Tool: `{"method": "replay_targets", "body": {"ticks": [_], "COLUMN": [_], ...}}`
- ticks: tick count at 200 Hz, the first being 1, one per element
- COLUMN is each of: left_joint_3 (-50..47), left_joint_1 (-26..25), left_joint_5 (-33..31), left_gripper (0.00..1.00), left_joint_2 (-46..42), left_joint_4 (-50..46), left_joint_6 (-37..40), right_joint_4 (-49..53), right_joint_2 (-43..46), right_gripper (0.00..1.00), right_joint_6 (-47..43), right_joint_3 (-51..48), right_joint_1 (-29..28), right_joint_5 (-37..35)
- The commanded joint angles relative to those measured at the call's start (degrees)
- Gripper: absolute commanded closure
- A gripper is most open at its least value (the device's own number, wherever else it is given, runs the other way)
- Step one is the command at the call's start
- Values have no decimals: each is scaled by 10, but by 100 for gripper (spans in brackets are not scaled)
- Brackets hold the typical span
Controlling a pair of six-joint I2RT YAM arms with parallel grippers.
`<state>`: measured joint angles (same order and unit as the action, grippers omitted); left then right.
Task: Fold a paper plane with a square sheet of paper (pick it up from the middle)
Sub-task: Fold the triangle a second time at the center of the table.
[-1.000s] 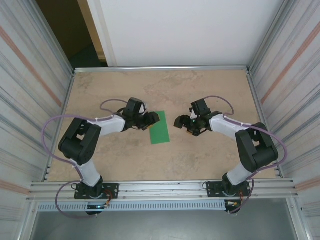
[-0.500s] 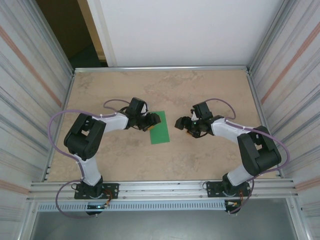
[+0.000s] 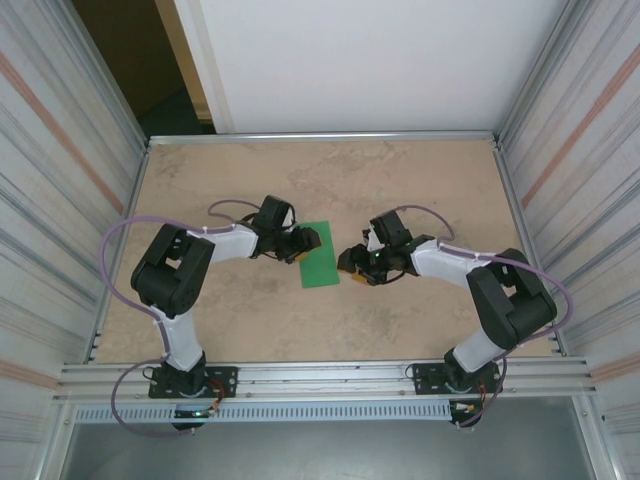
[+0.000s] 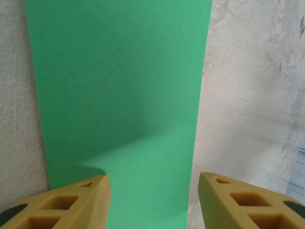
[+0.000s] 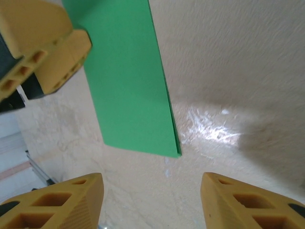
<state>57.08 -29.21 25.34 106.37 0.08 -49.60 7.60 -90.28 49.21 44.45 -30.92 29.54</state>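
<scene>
The square sheet of paper [image 3: 322, 262] lies flat on the table as a narrow bright green rectangle, folded in half. Its doubled edge [image 5: 167, 102] shows in the right wrist view. My left gripper [image 3: 303, 243] hovers over the paper's far left corner. It is open, and the green strip [image 4: 119, 95] runs out between its yellow fingertips [image 4: 71, 205]. My right gripper [image 3: 350, 265] sits just right of the paper, near the corner closest to me. This gripper [image 5: 152, 200] is open over bare table, with the paper [image 5: 128, 81] ahead of it and the left gripper's fingers [image 5: 43, 43] beyond.
The tan table [image 3: 400, 180] is fenced by corrugated metal walls [image 3: 70, 200] on both sides. A white panel stands at the back and an aluminium rail [image 3: 320, 378] runs along the near edge. Purple cables loop off both arms.
The right arm has swung left, bringing its gripper up beside the paper, and its jaws have narrowed. The left gripper and the paper have stayed put.
</scene>
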Motion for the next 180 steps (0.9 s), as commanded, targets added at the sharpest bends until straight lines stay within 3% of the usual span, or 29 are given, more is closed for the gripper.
{"method": "replay_targets", "body": {"ticks": [1, 44, 100, 180], "left_joint_3": [-16, -11, -8, -8], "left_joint_1": [7, 9, 9, 9], "left_joint_5": [-19, -13, -11, -8], "left_gripper": [47, 48, 49, 50], "left_joint_2": [18, 28, 33, 36], "left_joint_4": [-49, -61, -70, -70], "left_joint_6": [-15, -22, -21, -19], "right_joint_4": [7, 3, -11, -32], "right_joint_2": [-11, -38, -70, -87], "right_gripper": [47, 58, 66, 67], "right_joint_6": [17, 21, 23, 28], "right_joint_3": [11, 21, 30, 29], "right_joint_1": [-6, -8, -12, -11], "right_joint_5": [21, 29, 47, 52]}}
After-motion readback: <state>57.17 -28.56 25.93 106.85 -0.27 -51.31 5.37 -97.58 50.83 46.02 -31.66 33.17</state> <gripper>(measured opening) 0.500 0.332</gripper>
